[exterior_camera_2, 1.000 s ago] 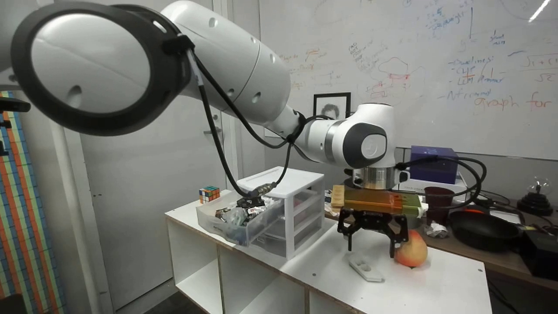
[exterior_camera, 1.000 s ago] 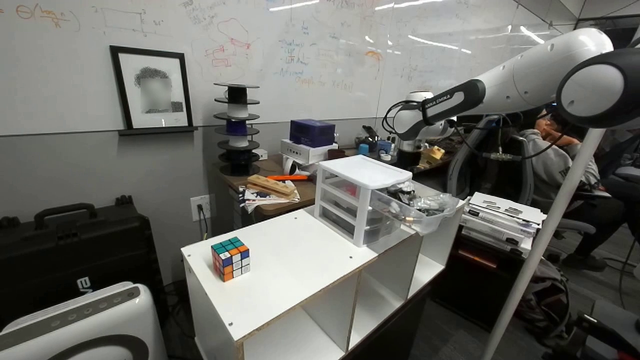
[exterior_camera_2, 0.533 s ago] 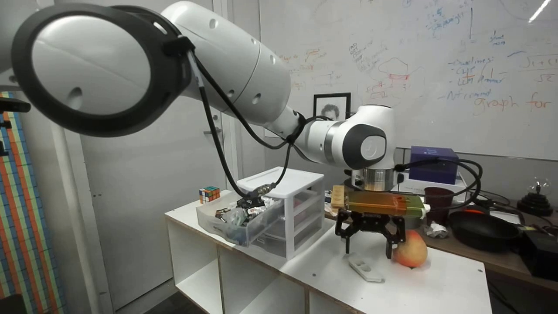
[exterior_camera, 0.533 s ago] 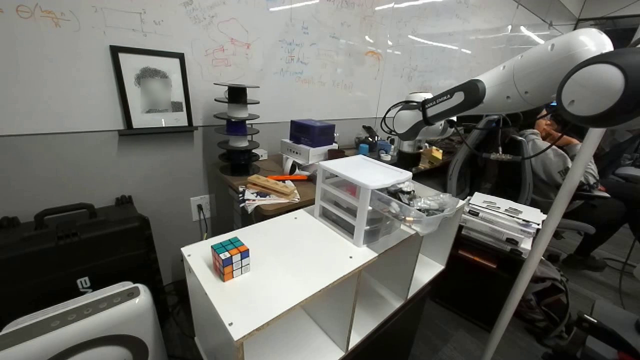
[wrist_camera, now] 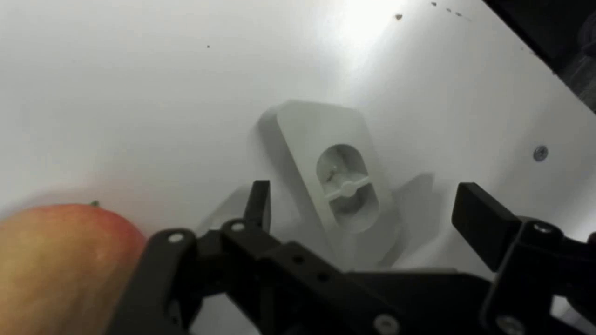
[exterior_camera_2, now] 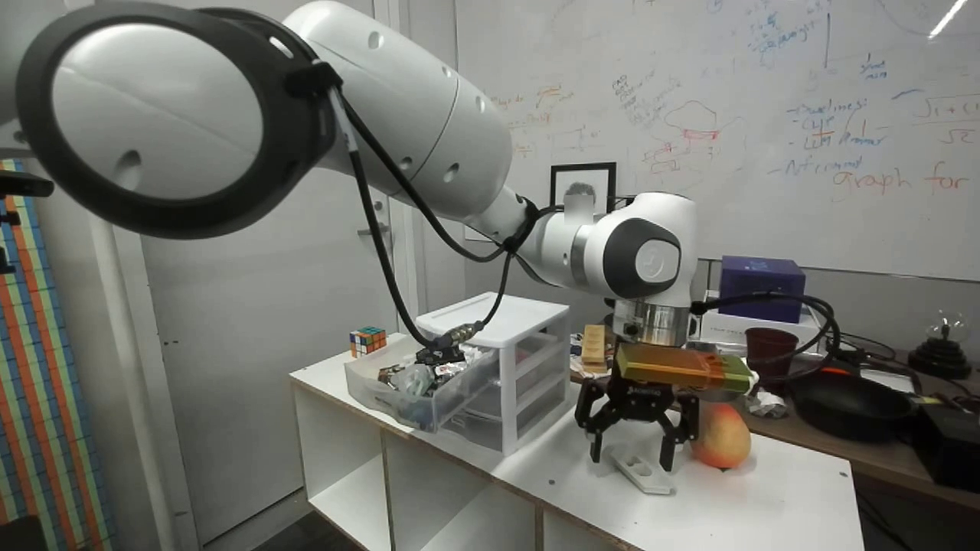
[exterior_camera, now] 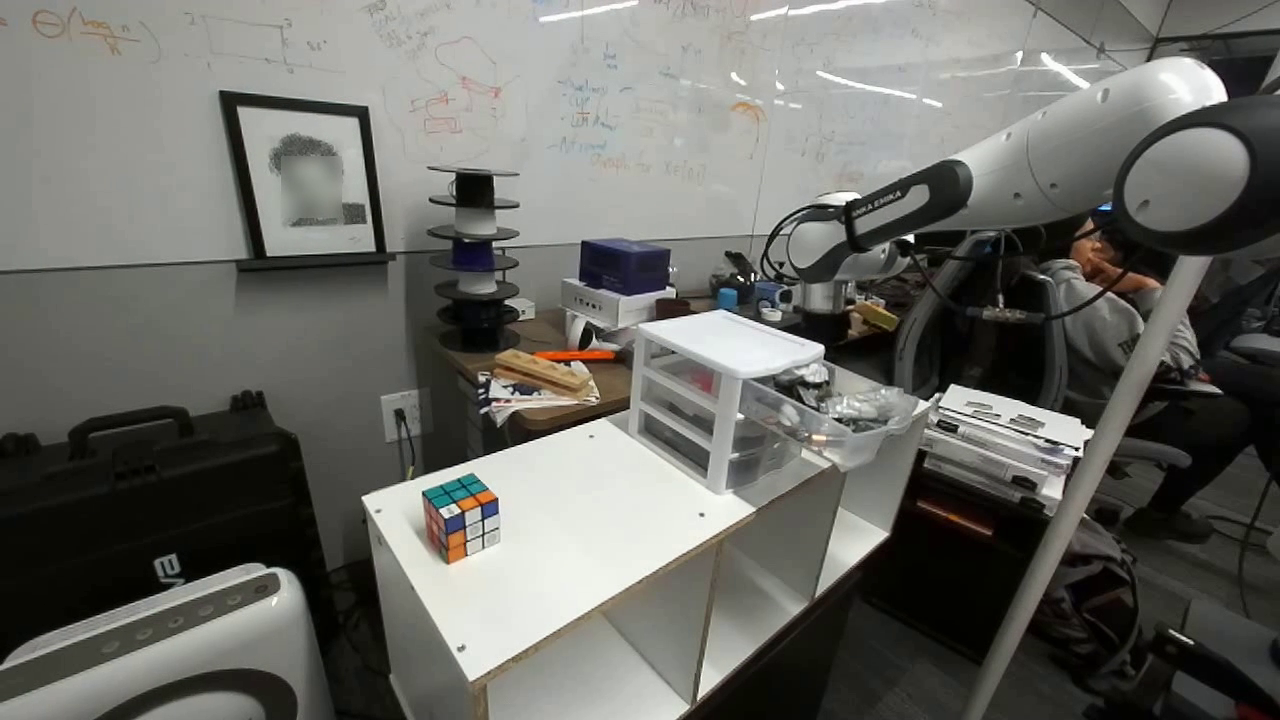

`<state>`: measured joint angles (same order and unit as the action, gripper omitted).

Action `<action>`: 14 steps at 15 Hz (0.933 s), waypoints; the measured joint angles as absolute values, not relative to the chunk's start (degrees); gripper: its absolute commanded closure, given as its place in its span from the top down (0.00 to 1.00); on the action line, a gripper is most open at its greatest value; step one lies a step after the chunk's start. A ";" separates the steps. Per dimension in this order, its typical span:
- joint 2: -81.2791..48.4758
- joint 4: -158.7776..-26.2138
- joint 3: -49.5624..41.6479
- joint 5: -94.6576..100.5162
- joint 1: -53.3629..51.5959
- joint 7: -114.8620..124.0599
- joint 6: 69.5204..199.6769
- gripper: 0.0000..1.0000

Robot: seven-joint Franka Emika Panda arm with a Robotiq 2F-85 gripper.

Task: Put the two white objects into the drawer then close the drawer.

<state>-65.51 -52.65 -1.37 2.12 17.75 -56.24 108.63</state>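
Note:
One flat whitish-grey object (exterior_camera_2: 645, 477) with a two-lobed recess lies on the white cabinet top; it fills the middle of the wrist view (wrist_camera: 321, 130). My gripper (exterior_camera_2: 631, 458) is open just above it. In the wrist view its fingers (wrist_camera: 365, 204) stand on either side of the object, apart from it. The translucent drawer (exterior_camera_2: 390, 402) is pulled out from the top of the white three-tier drawer unit (exterior_camera_2: 528, 375) and holds several crinkled packets and small items. It also shows pulled out in an exterior view (exterior_camera: 862, 445). A second white object cannot be made out.
A red-yellow mango (exterior_camera_2: 723, 438) stands close beside the gripper, and at the lower left in the wrist view (wrist_camera: 65, 265). A puzzle cube (exterior_camera: 462, 517) sits beyond the drawer unit on the cabinet top (exterior_camera: 590, 540). Behind are a desk with a black pan (exterior_camera_2: 850, 402) and a dark cup (exterior_camera_2: 769, 348).
My gripper has come down towards the white object, shifted slightly left in an exterior view and turned a little. It stays open. The drawer, object and mango have not moved.

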 measured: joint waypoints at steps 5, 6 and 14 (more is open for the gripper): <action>-65.51 -53.40 -2.58 3.62 17.92 -59.80 107.97 0.75; -65.51 -53.63 -2.76 3.75 17.93 -59.84 107.98 0.75; -65.06 -53.71 -2.46 3.75 17.82 -59.82 108.41 0.19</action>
